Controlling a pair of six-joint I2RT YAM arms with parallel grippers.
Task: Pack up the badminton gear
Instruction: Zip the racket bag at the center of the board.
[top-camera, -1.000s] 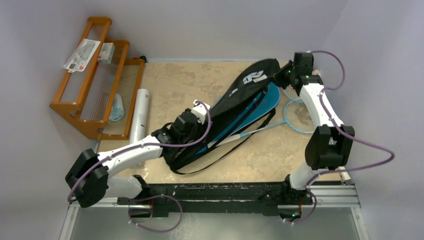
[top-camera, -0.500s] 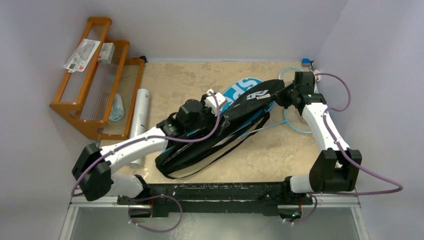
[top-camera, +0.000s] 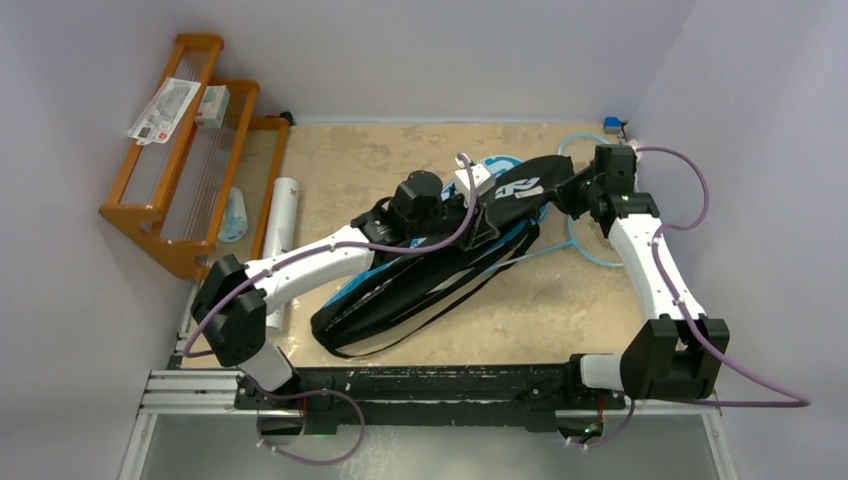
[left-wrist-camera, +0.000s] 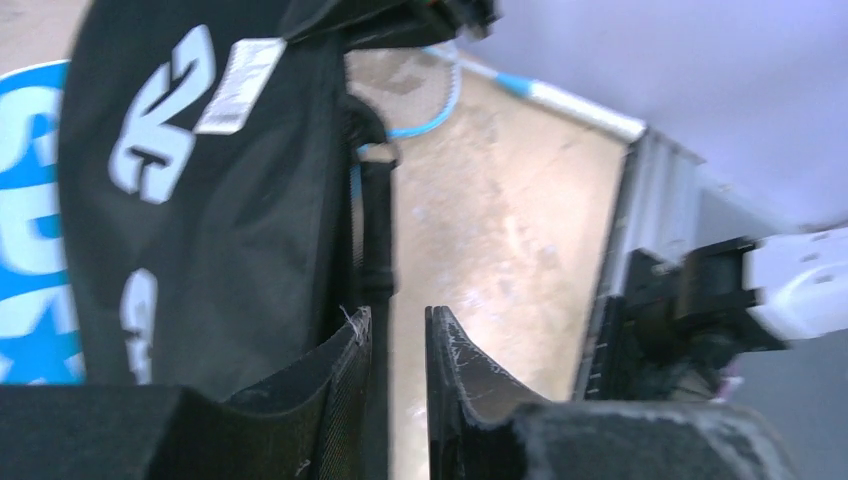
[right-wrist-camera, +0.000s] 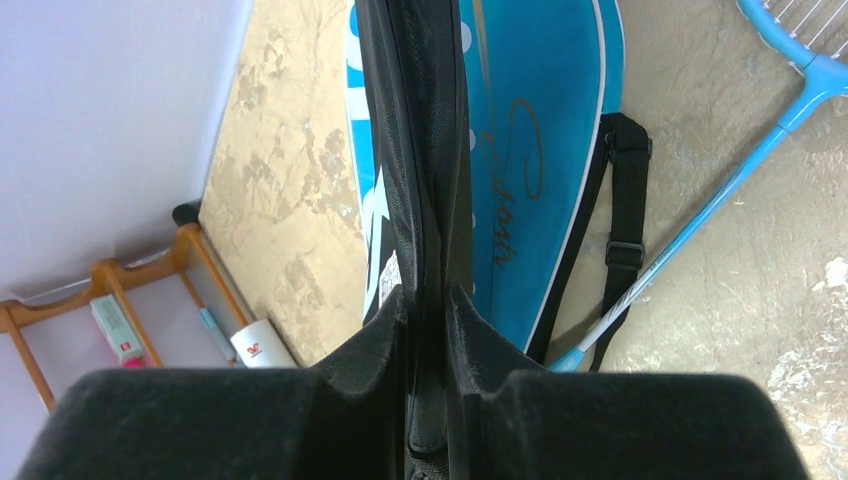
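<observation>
While clamping the black racket cover (right-wrist-camera: 415, 150) by its rim in the right gripper (right-wrist-camera: 428, 300), opening it up, with the left gripper (left-wrist-camera: 398, 330) slightly parted and empty just beside the fabric; needs a bite on that fabric next.

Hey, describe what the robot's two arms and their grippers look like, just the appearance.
The left arm and right arm have slim white links joined by bulky black joint housings. A purple cable loops loosely along each. The fingers are black, tapered and matte. No markings are readable.
</observation>
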